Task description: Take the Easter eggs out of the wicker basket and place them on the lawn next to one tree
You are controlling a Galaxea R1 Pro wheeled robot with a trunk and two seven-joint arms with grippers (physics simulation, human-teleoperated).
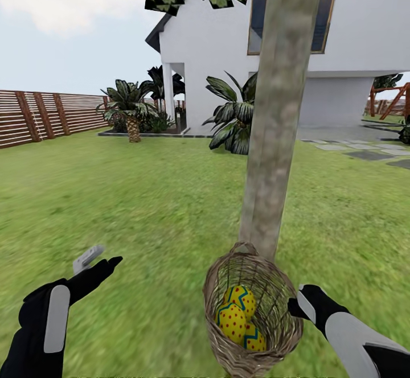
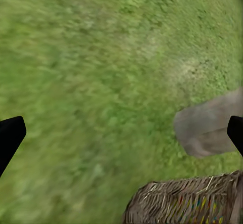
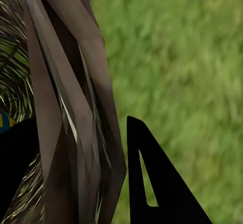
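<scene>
The brown wicker basket (image 1: 250, 321) is tilted with its mouth toward me, right in front of the foot of a pale tree (image 1: 279, 110) on the lawn (image 1: 142, 207). Three yellow Easter eggs with blue zigzags and red dots lie inside: one (image 1: 240, 296), another (image 1: 232, 321), and a third (image 1: 254, 339). My right gripper (image 1: 296, 307) is shut on the basket's right rim, and in the right wrist view the woven wall (image 3: 76, 133) runs between its fingers. My left gripper (image 1: 101, 259) hangs open over grass, left of the basket. The left wrist view has the trunk base (image 2: 207, 128) and basket (image 2: 187, 204).
A white house (image 1: 353, 42) stands behind the tree, with palm-like plants (image 1: 132, 107) and a broad-leaf shrub (image 1: 233, 116) along its front. A brown slat fence (image 1: 45, 116) bounds the left side. Grey stepping stones (image 1: 364, 153) lie at the far right. Open grass stretches left of the trunk.
</scene>
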